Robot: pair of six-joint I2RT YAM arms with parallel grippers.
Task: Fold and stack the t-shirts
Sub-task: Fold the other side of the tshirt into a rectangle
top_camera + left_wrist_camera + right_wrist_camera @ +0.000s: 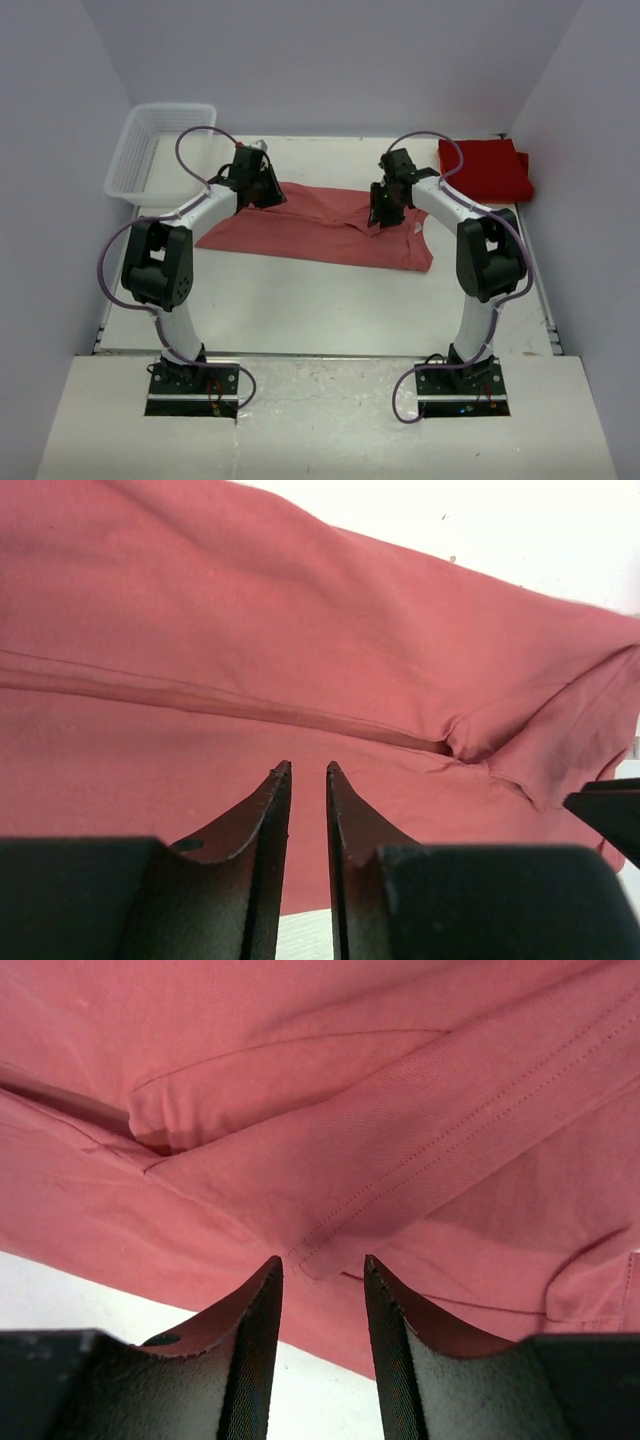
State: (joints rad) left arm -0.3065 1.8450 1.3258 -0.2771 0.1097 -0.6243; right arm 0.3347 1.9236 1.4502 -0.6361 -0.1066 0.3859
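Left gripper [308,768]: hanging over the salmon t-shirt [320,235], fingers [262,825] showing a slit; it is not clamping cloth.
Right gripper [322,1260]: hanging over the same t-shirt, fingers [252,1315] standing apart.

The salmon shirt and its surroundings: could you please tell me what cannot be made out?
Top view: the arms cover parts of the salmon shirt.
Left wrist view: the cloth behind the left gripper; its fingers hide it.
Right wrist view: the cloth behind the right gripper.
Top view: how many shirts the red stack holds; too small.
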